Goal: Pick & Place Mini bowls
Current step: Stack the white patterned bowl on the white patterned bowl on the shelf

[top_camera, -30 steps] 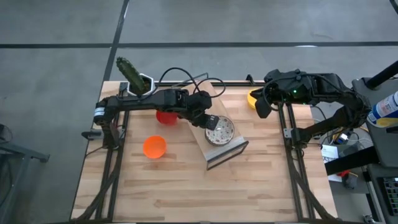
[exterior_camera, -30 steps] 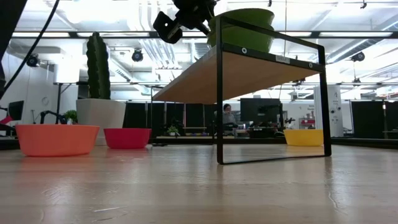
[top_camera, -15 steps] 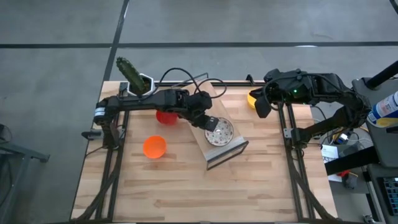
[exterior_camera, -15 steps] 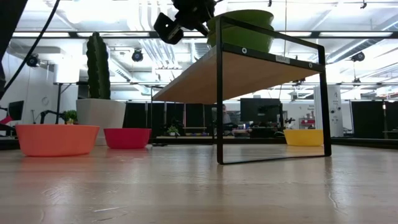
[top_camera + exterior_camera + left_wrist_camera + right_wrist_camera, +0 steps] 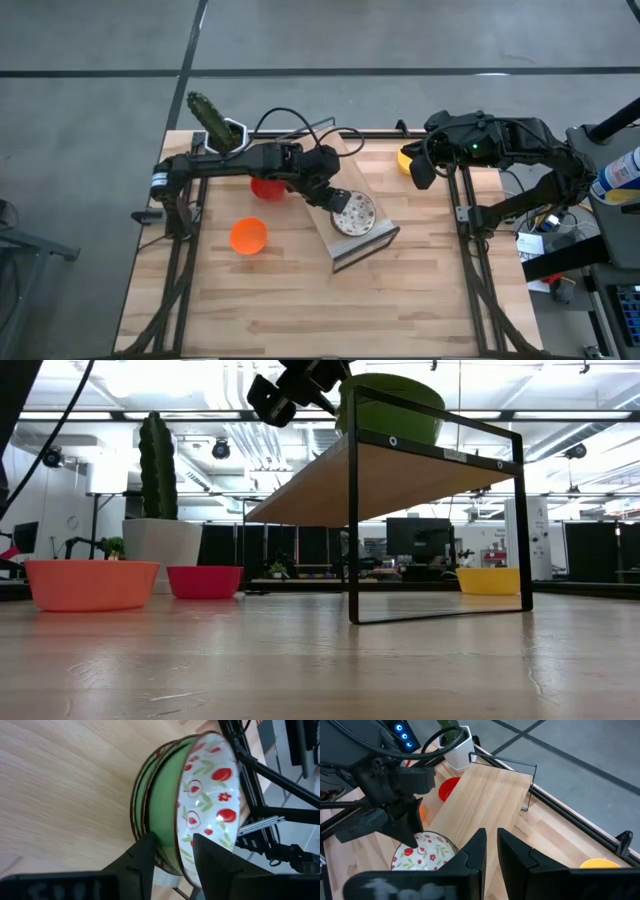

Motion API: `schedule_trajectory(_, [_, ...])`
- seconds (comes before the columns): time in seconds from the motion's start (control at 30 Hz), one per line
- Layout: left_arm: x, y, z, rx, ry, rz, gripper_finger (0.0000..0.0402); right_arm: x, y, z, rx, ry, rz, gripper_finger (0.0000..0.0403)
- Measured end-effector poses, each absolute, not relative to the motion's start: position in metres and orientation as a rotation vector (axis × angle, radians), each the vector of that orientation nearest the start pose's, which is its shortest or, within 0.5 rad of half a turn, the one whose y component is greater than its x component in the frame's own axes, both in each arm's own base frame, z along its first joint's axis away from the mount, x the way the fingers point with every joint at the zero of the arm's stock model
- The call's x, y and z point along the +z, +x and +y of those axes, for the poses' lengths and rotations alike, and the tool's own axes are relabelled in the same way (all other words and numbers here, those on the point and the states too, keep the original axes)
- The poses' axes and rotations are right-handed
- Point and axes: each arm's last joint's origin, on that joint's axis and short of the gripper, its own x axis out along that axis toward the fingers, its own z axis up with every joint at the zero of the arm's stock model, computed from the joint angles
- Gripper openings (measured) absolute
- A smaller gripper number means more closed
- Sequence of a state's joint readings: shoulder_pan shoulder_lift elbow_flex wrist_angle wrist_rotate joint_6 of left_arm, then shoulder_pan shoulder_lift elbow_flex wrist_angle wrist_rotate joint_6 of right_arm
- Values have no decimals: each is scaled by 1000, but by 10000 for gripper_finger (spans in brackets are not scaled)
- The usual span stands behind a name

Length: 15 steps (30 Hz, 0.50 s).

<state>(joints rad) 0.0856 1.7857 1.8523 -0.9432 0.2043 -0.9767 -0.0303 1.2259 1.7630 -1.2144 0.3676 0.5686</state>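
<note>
Left gripper (image 5: 340, 198) part open around rim of patterned bowl stack (image 5: 354, 212) on raised shelf (image 5: 375, 240), red bowl (image 5: 264, 187) behind arm, orange bowl (image 5: 248, 236) and cactus pot (image 5: 228, 134) nearby, right gripper (image 5: 420, 170) nearly closed, empty, beside yellow bowl (image 5: 404, 158).

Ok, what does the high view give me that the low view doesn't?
Only high: the patterned bowl's red-speckled inside, and the right gripper at the table's far right. Only low: that bowl's green outside, the shelf's underside, the room behind. Both: the left gripper at that bowl, plus the yellow bowl, orange bowl, red bowl and cactus.
</note>
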Motion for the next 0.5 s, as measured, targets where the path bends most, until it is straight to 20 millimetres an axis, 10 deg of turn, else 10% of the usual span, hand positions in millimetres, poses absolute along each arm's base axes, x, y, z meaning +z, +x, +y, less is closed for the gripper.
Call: schedule_trajectory(0.5, [364,372,26,275,-1104,925,126,469,184,-16,-559,426,541,43])
